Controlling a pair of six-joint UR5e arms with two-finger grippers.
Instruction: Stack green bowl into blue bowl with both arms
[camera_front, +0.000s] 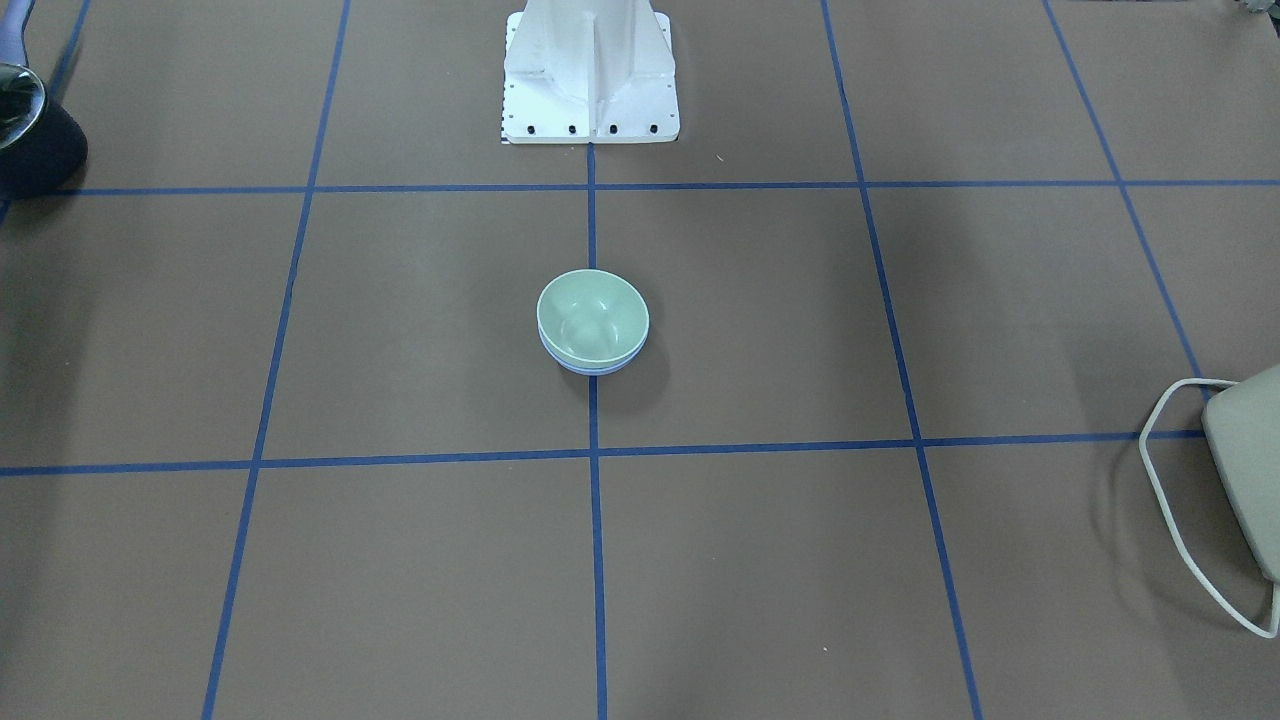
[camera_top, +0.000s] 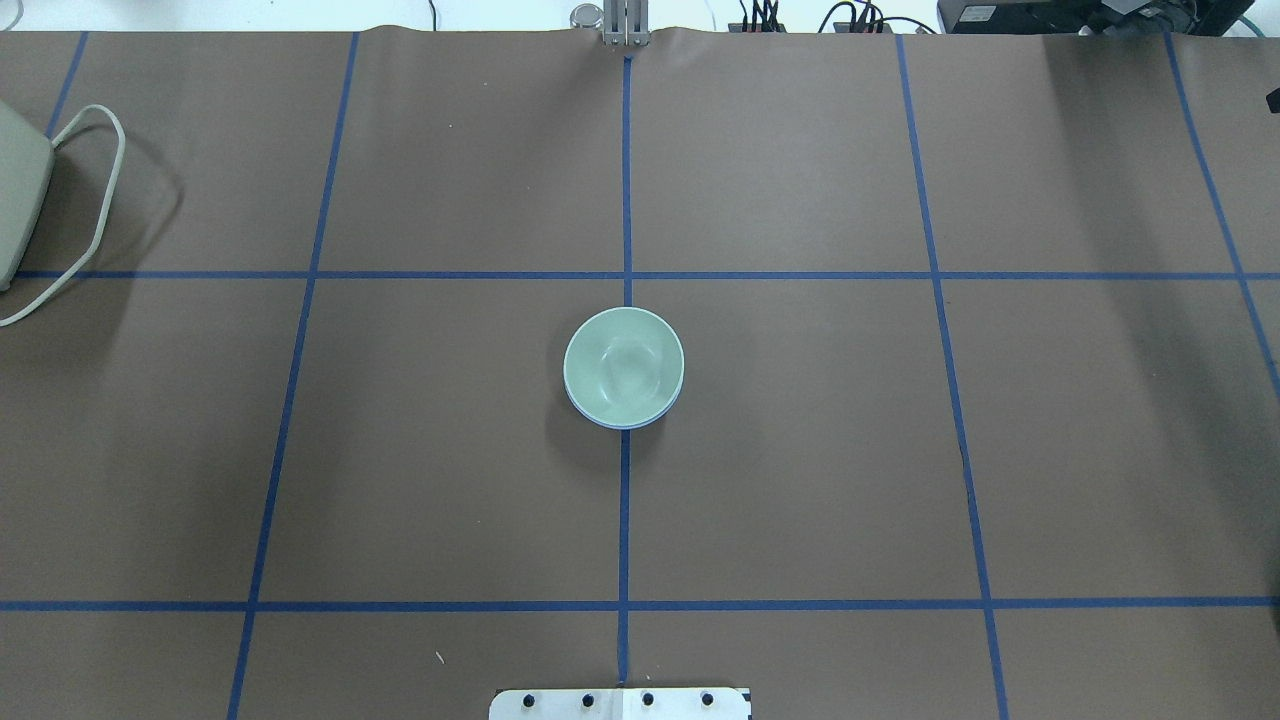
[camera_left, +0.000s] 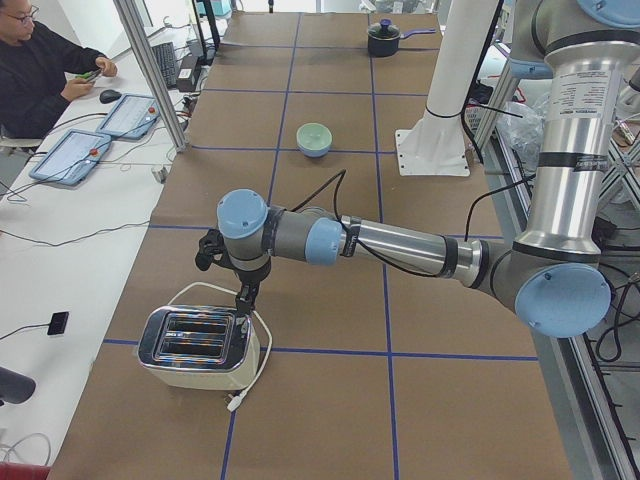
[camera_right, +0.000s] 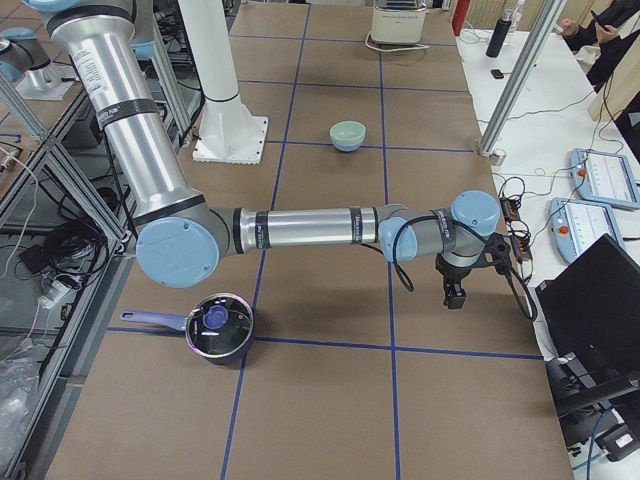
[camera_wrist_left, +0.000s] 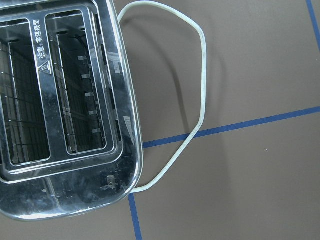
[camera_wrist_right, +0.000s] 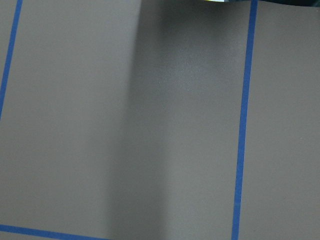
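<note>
The green bowl (camera_front: 592, 315) sits nested inside the blue bowl (camera_front: 590, 369) at the table's centre, on the middle blue tape line. Only a thin periwinkle rim of the blue bowl shows under it, also in the overhead view (camera_top: 618, 426), where the green bowl (camera_top: 623, 365) fills it. Both arms are stretched out low, far from the bowls. The left gripper (camera_left: 244, 296) hangs just above a toaster at the left end. The right gripper (camera_right: 455, 296) hangs over bare table at the right end. I cannot tell whether either is open or shut.
A chrome toaster (camera_left: 198, 347) with a white cord (camera_wrist_left: 200, 75) stands at the table's left end. A dark pot (camera_right: 218, 328) with a blue handle stands at the right end. The white pedestal (camera_front: 590, 70) stands behind the bowls. A person (camera_left: 45, 70) sits at the side bench.
</note>
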